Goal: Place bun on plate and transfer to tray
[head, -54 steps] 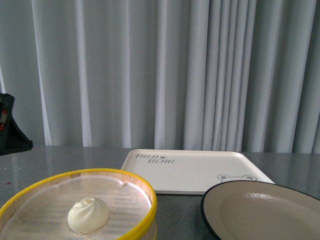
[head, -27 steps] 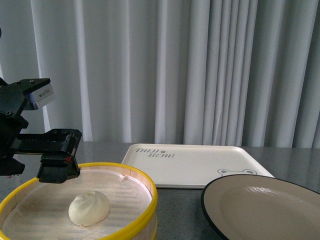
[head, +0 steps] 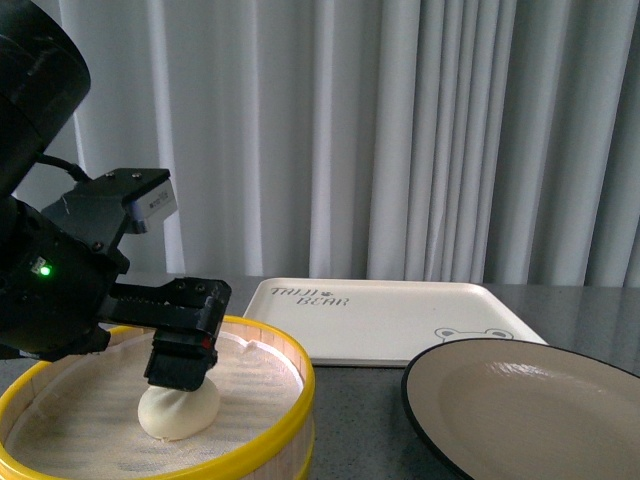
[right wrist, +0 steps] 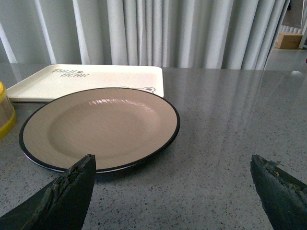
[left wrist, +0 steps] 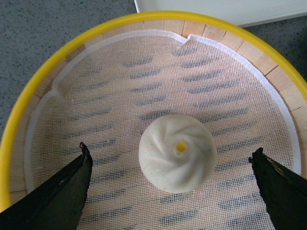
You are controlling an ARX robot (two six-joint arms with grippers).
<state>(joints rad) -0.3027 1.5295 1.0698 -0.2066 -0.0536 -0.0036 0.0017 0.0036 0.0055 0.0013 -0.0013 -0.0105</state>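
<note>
Nothing placed yet: my left fingers (left wrist: pixel 62 191) flank the bun (left wrist: pixel 177 153), spread wide; my right fingers (right wrist: pixel 72 191) apart near the empty plate (right wrist: pixel 100 127).

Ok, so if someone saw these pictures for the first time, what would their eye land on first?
Most likely the bright yellow-rimmed steamer basket at the near left, with the white bun sitting alone on its mesh liner and the black left tool poised open right over it. Next comes the big black-rimmed plate at the near right, bare, with the cream tray lying just behind it.
</note>
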